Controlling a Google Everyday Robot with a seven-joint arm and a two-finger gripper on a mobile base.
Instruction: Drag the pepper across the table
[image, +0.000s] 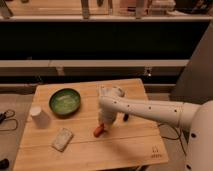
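The small red-orange pepper (99, 130) lies on the light wooden table (130, 145), near the centre. My gripper (104, 123) hangs at the end of the white arm (150, 109) and holds the pepper by its right end. The arm reaches in from the right and covers the table's middle.
A green bowl (65, 101) stands at the back left. A white cup (38, 116) is near the left edge. A pale rectangular sponge (62, 139) lies front left. A small dark object (126, 117) sits behind the arm. A dark logo mark (155, 151) is near the front right corner.
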